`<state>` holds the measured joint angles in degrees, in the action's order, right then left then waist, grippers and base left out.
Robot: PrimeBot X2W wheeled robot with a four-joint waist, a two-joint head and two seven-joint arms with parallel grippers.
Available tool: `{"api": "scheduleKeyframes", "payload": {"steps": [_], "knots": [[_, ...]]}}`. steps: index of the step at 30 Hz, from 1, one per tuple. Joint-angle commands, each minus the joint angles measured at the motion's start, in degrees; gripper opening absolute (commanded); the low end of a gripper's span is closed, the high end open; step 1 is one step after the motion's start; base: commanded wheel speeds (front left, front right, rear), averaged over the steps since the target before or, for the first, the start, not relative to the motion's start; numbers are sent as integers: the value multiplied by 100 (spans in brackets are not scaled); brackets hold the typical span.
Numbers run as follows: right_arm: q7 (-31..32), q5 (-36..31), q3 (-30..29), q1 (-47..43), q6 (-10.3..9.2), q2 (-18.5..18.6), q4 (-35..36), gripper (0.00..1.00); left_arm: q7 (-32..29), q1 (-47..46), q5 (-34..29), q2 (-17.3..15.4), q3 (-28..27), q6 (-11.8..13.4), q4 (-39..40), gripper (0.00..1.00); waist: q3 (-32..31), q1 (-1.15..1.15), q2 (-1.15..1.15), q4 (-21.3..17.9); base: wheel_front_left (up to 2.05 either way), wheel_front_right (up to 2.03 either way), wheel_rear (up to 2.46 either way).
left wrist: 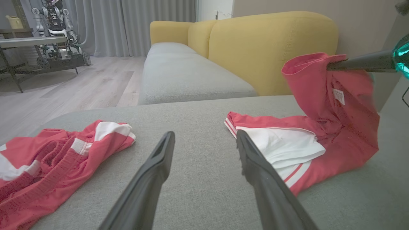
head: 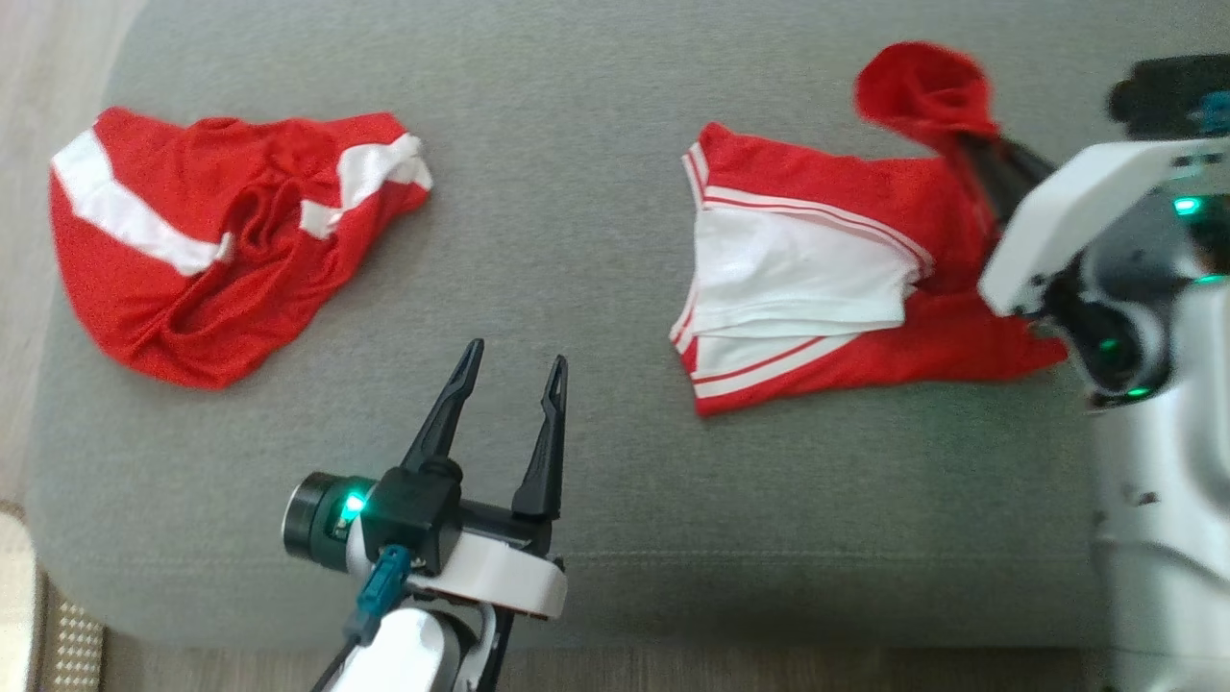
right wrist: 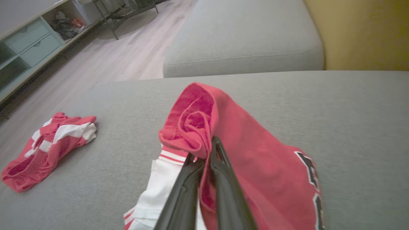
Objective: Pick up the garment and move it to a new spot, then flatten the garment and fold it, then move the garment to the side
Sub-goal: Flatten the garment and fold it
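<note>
Red-and-white garment (head: 836, 279) on the robot's right-hand half of a grey cushion (head: 577, 192), its long axis running side to side across the seat. Its striped, white-trimmed edge points toward the middle of the cushion. The opposite end rises off the fabric where the right gripper (head: 971, 154) has its two dark fingers pressed together on a bunched red fold, held up above the piece's far right corner. In the flat part, a white panel lies folded over the red.

The left gripper (head: 516, 358) hovers over bare cushion near the front edge. Its jaws are spread wide and hold nothing, and its fingers point away from the robot toward the gap between the two pieces of clothing. The second piece, crumpled red shorts (head: 221, 240) with white bands, sits well apart at the cushion's left end.

The head camera gives the flat layout from above. The left wrist camera adds the side-on shape: the lifted fold hangs like a hood, with a small white label (left wrist: 338, 95) on its inner face. Behind it are a yellow sofa (left wrist: 271, 48) and a wheeled machine (left wrist: 54, 19) across the room. The right wrist camera adds black lettering (right wrist: 311, 172) on the garment's red side and a shelf unit (right wrist: 28, 41) along the wall.
</note>
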<state>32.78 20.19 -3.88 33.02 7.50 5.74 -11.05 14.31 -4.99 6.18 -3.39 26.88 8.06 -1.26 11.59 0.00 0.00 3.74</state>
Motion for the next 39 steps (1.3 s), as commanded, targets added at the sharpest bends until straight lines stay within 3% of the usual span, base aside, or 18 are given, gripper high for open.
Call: {"api": "scheduleKeyframes", "payload": {"steps": [1, 8, 20, 21, 22, 23, 31, 34, 39], "knots": [[-11, 32, 118, 57, -1, -75, 228, 0, 69, -85, 6, 39, -172, 11, 167, 100, 22, 0, 0, 84, 0, 0, 0], [-439, -58, 254, 139, -1, -277, -305, 0, 69, -142, 57, 48, -80, 11, 145, 100, 102, 0, 0, 398, 0, 0, 0], [-1342, 657, 1218, 457, -1, -285, -1754, 0, 69, -235, 196, 50, 92, 89, 95, 100, 177, 0, 0, 657, 0, 0, 0], [-1412, 701, 1274, 487, -1, -285, -1875, 4, 69, -238, 203, 50, 100, 96, 89, 100, 169, 0, 0, 663, 0, 0, 0], [-1470, 741, 1325, 515, -1, -285, -1994, 43, 69, -241, 206, 50, 109, 103, 83, 100, 160, 0, 0, 669, 0, 0, 0], [-1554, 779, 1363, 548, -1, -285, -2089, 100, 69, -242, 210, 50, 116, 108, 78, 100, 151, 0, 0, 673, 0, 0, 0], [-2155, 1218, 1275, 745, -1, -286, -2155, 100, 69, -172, 197, 51, 93, 139, 52, 100, 49, 0, 0, 615, 0, 0, 0], [-2441, 652, 896, 756, -1, -237, -1919, 100, 69, -136, 170, 51, 45, 140, 108, 100, 25, 0, 0, 543, 0, 0, 0], [-2656, -116, 240, 423, -1, 173, -1405, 100, 69, -121, 132, 51, 42, 116, 180, 100, 18, 0, 0, 499, 0, 0, 0]]}}
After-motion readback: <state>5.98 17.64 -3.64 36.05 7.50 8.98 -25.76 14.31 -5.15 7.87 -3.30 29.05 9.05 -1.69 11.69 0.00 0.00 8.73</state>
